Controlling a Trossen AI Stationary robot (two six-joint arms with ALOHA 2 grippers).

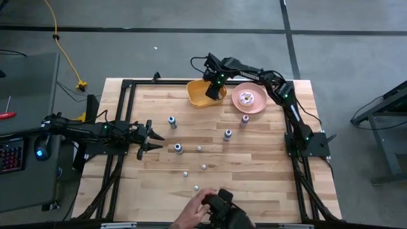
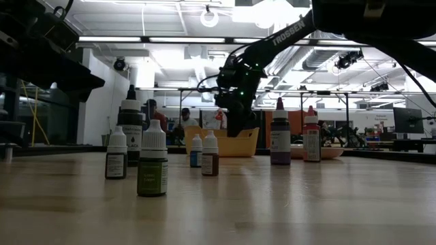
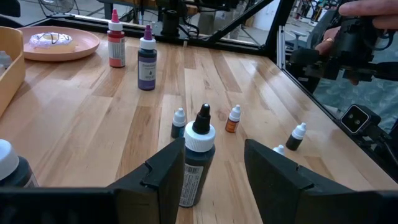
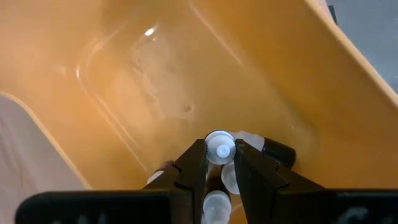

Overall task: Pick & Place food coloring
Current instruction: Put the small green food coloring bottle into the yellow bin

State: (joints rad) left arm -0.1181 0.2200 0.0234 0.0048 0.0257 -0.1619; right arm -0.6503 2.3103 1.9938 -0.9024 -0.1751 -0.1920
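The food coloring bottles stand scattered on the wooden table [image 1: 267, 159]: taller ones [image 1: 172, 121], [image 1: 227, 134], [image 1: 245, 119] and tiny pale ones [image 1: 203, 166]. My right gripper [image 1: 216, 91] reaches down into the yellow bin [image 1: 198, 97] at the table's far edge, shut on a small white-capped bottle [image 4: 219, 149]. More bottles [image 4: 277, 150] lie in the bin's corner. My left gripper [image 1: 152, 137] waits open at the table's left, level, with a black-tipped bottle [image 3: 198, 163] standing just ahead of its fingers. My right gripper pinches the small bottle at its white cap [image 4: 219, 142] between its two fingertips. The fingers come from above, slanting steeply down into the bin. The cap's top faces up along the fingers. The fingers hide the bottle's body and whether it rests on the bin's floor.
A pink plate [image 1: 240, 107] with a doughnut sits right of the bin. A person's hand [image 1: 194, 213] holds a dark device at the table's near edge. A black frame runs along the table's sides. Bare wood lies at the near right.
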